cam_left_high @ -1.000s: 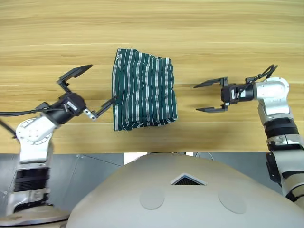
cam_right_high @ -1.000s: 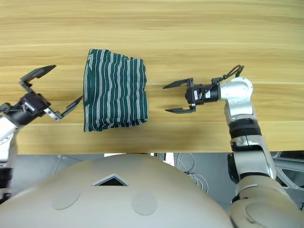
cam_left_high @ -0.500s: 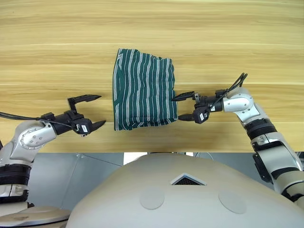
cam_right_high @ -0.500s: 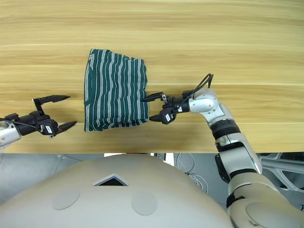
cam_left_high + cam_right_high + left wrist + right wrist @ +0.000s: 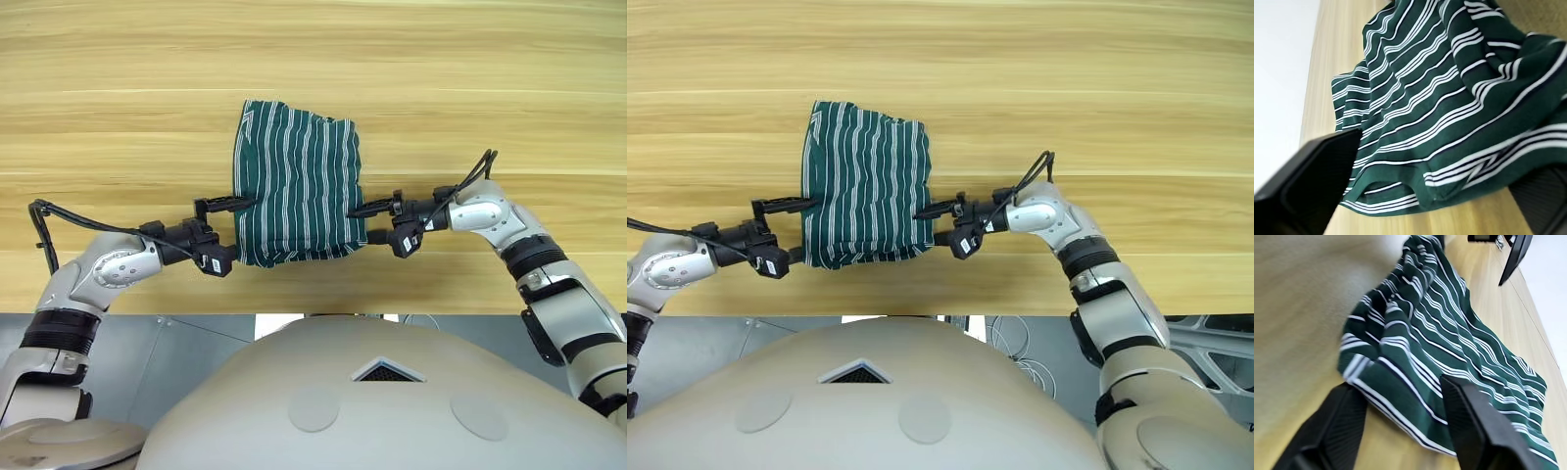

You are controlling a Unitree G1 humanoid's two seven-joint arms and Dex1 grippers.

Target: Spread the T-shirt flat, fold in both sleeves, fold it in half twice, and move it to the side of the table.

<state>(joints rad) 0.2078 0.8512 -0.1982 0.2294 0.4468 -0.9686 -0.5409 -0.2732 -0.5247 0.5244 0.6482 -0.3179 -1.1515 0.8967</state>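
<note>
The T-shirt [image 5: 297,184], dark green with white stripes, lies folded into a small rectangle on the wooden table [image 5: 490,78]. My left gripper [image 5: 235,235] is open at the shirt's near left corner, one finger over the cloth edge and the other below it. My right gripper [image 5: 361,224] is open at the near right corner, its fingers straddling that edge. In the left wrist view the shirt [image 5: 1449,98] sits between two dark fingers [image 5: 1312,181]. In the right wrist view the shirt's corner [image 5: 1400,357] lies between the fingers [image 5: 1474,421].
Bare wood stretches to the far side and to both sides of the shirt. The table's near edge [image 5: 470,311] runs just behind both wrists. The left gripper [image 5: 1513,249] shows beyond the shirt in the right wrist view.
Both arms have swung inward from the sides. The grippers now sit at the shirt's near corners with their fingers around its edges. The shirt has not moved.
</note>
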